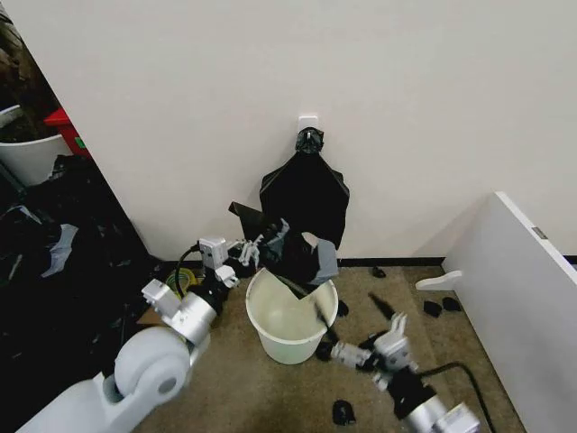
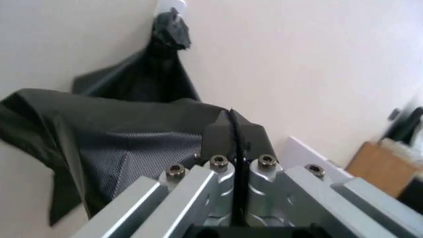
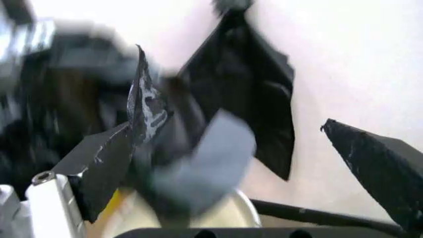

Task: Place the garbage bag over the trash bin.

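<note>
Head view: left claw (image 1: 255, 250) raised just behind the far rim of the round white plastic trash bin (image 1: 290, 334), clamped on a fold of the thin, crinkly black plastic garbage bag (image 1: 302, 257). Bag bunched just ahead of that claw, hanging above the bin's far edge, with a narrow strip trailing down into the opening. Right claw (image 1: 326, 344) low at the bin's near right side, well away from the wall, tips dark against dark plastic, so cannot tell from here whether parted or closed. Beyond the left claw, on the wall, a flat black bag bunch knotted at its top (image 1: 306, 185) hanging from a small white hook (image 1: 308, 121). Floor around the bin dotted with small dark scraps.

Left wrist view: left claw (image 2: 233, 133) pinched flat on the garbage bag (image 2: 126, 144), film spreading away in one loose sheet; knotted bunch (image 2: 162, 64) farther off, up the wall.

Right wrist view: right claw (image 3: 251, 148) spread wide, nothing between the black tips; bag (image 3: 198, 163) blurred ahead of it, bin rim (image 3: 244, 213) just beneath.

Judged step: opening the bag's mouth above the bin, not yet over the rim. Next move probably calls for a second grip on the free edge by the right claw, then pulling the mouth apart and drawing it down around the rim.
</note>
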Tool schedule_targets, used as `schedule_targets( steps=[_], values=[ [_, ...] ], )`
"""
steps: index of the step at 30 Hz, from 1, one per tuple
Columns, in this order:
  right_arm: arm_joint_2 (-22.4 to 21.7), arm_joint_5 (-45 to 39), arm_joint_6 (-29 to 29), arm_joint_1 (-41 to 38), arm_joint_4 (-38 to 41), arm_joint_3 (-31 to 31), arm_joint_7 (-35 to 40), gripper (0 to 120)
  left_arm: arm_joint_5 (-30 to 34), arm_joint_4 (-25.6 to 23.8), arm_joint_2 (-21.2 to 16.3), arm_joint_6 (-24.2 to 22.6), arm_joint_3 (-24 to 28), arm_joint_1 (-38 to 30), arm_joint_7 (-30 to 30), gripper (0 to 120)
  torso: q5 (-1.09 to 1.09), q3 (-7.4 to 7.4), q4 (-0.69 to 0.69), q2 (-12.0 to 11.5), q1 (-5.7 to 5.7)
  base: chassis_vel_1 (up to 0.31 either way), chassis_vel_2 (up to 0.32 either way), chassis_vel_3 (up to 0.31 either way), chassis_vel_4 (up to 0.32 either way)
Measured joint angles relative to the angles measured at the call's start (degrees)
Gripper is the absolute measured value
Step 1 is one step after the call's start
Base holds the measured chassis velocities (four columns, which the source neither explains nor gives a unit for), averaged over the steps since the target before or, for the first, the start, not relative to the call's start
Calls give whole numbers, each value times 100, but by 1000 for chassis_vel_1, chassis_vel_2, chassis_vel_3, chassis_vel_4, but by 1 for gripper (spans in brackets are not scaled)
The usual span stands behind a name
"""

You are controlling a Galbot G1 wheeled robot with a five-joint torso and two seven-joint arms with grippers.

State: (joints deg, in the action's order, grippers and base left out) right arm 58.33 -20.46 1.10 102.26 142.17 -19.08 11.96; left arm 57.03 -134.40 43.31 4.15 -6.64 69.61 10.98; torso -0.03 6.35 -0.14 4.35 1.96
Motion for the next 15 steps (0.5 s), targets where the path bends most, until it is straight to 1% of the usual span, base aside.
schedule_targets(
  steps=[1,2,3,5,6,7,8,9,10,11,13,14,15],
  values=[
    [11,-508,-190,-68,87,-112,92,100,44,-47,4,-8,-7,44,2,0,-3,0,-1,0,0,0,0,0,0],
    [11,-508,-190,-68,87,-112,92,100,44,-47,4,-8,-7,44,2,0,-3,0,-1,0,0,0,0,0,0],
    [16,-1219,-540,-202,127,-293,221,100,73,-86,12,-9,-11,101,-6,0,-1,0,-1,0,0,0,0,0,0],
    [-26,-2270,-1264,-581,143,-599,515,100,64,-131,44,-7,-13,197,-39,0,1,0,-1,0,0,0,0,0,0],
    [-26,-2270,-1264,-581,143,-599,515,100,64,-131,44,-7,-13,197,-39,0,1,0,-1,0,0,0,0,0,0],
    [-80,-2860,-1688,-819,144,-727,706,100,31,-147,73,-3,-13,252,-54,0,1,0,0,0,0,0,0,0,0],
    [-99,-3058,-1860,-900,144,-760,788,100,19,-150,83,-1,-13,267,-57,0,1,0,0,0,0,0,0,0,0],
    [-157,-3794,-2560,-1226,144,-829,1172,100,-57,-160,158,8,-13,368,-73,0,0,0,1,0,0,0,0,0,0],
    [-157,-3794,-2560,-1226,144,-829,1172,100,-57,-160,158,8,-13,368,-73,0,0,0,1,0,0,0,0,0,0],
    [-172,-4094,-2880,-1354,145,-822,1389,100,-102,-168,206,15,-15,440,-80,0,0,1,2,0,0,0,0,0,0],
    [-166,-4276,-3373,-1401,144,-786,1634,100,-182,-191,272,33,-26,573,-98,0,-1,0,1,0,0,0,0,0,0],
    [-140,-4343,-3544,-1378,144,-767,1757,100,-225,-199,293,50,-33,646,-117,0,0,0,0,0,0,0,0,0,0],
    [-140,-4343,-3544,-1378,144,-767,1757,100,-225,-199,293,50,-33,646,-117,0,0,0,0,0,0,0,0,0,0]
  ],
)
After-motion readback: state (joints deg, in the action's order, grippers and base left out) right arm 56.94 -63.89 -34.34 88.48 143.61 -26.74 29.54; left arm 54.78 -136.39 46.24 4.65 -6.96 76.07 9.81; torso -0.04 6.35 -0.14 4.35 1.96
